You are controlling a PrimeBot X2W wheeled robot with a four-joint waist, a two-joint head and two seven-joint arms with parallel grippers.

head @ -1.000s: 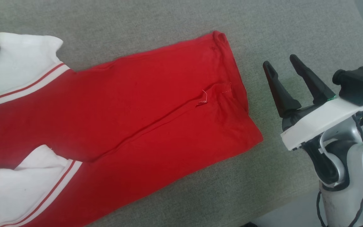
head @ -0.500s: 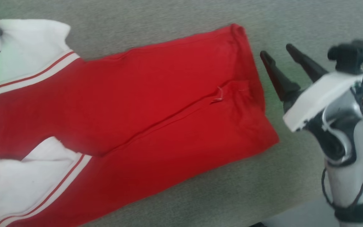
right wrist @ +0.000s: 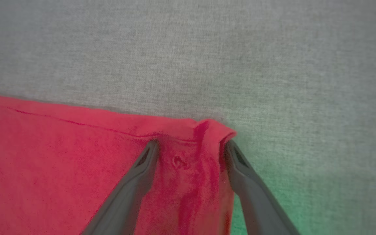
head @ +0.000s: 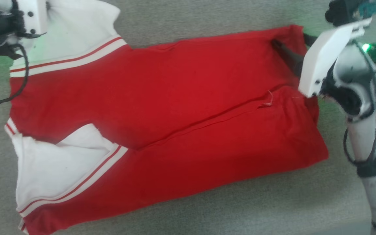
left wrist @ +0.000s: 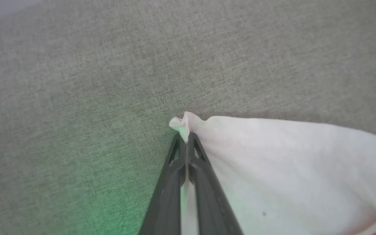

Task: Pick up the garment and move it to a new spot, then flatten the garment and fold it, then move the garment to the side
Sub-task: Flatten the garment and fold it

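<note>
The left end effector (left wrist: 186, 138) is closed, its two dark fingers pinching the corner of a white sleeve (left wrist: 273, 163); a small tuft of white cloth pokes out past the tips. In the head view its wrist sits at 10 o'clock, over that sleeve. The right end effector (right wrist: 191, 145) is open, its fingers (right wrist: 142, 169) spread to either side of the red hem corner. One finger rests on the cloth and the other stands at the cloth's edge, with the bunched corner between them. In the head view it is at 2 o'clock.

The garment (head: 175, 98) lies spread across the middle of the head view, sleeves toward 9 o'clock and hem toward 3 o'clock. Its red body is mostly flat, with one long crease running from the centre toward 3 o'clock and a loose thread (head: 268, 101) near the crease's end. The second sleeve (head: 60, 166) lies at 8 o'clock, folded in over the red body. Thin red-and-white stripes (head: 70, 58) mark each sleeve seam.

Under it all is a grey woven surface (head: 207, 13), bare at 12 and 6 o'clock, with a green glow on it near both wrists.
</note>
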